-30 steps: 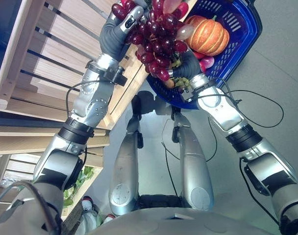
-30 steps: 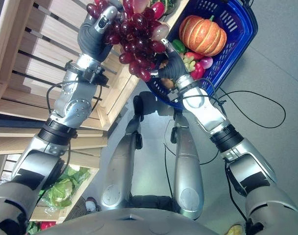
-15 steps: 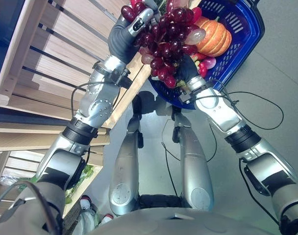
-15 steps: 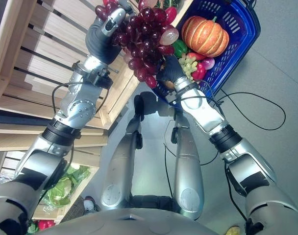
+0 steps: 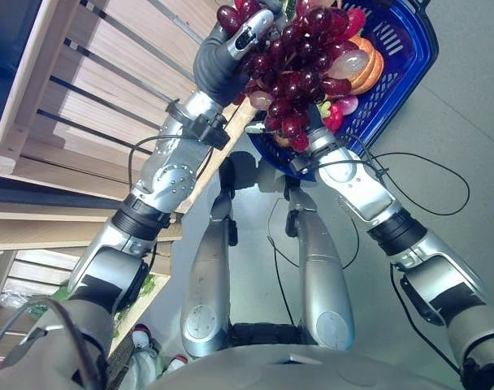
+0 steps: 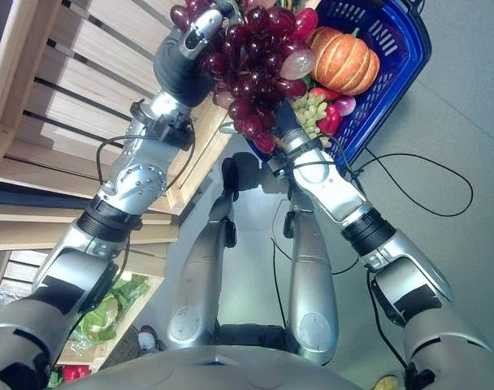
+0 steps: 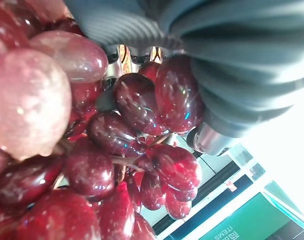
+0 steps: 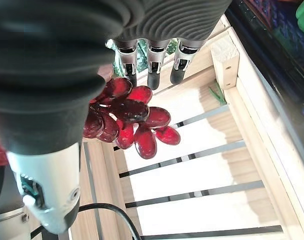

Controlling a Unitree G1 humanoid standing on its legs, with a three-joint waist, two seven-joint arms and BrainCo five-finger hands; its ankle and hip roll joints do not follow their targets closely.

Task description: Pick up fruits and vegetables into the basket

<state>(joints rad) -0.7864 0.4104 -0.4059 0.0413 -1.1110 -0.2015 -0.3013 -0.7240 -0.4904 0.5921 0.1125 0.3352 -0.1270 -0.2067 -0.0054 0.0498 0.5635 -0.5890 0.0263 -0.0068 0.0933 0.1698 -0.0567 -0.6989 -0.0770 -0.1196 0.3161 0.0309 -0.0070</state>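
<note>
My left hand point(image 5: 229, 50) is raised and shut on a big bunch of dark red grapes point(image 5: 300, 73), which hangs in front of the blue basket point(image 5: 403, 71) and covers part of the orange pumpkin point(image 6: 341, 58) inside it. Up close the grapes point(image 7: 137, 125) crowd against the left hand's ribbed cover point(image 7: 232, 60). Green grapes point(image 6: 312, 110) and red vegetables point(image 6: 332, 119) also lie in the basket. My right hand point(image 6: 284, 116) sits at the basket's near rim, mostly behind the bunch. Its fingers point(image 8: 151, 65) reach out straight with nothing between them, the grapes point(image 8: 127, 117) just past them.
A slatted wooden crate shelf point(image 5: 68, 97) runs along the left, its corner close to the basket. Leafy greens point(image 6: 101, 313) lie on a lower shelf at the bottom left. Grey floor point(image 5: 466, 122) spreads to the right of the basket.
My left hand has carried the grapes a little to the right. They now hide more of the pumpkin. The right hand barely moved.
</note>
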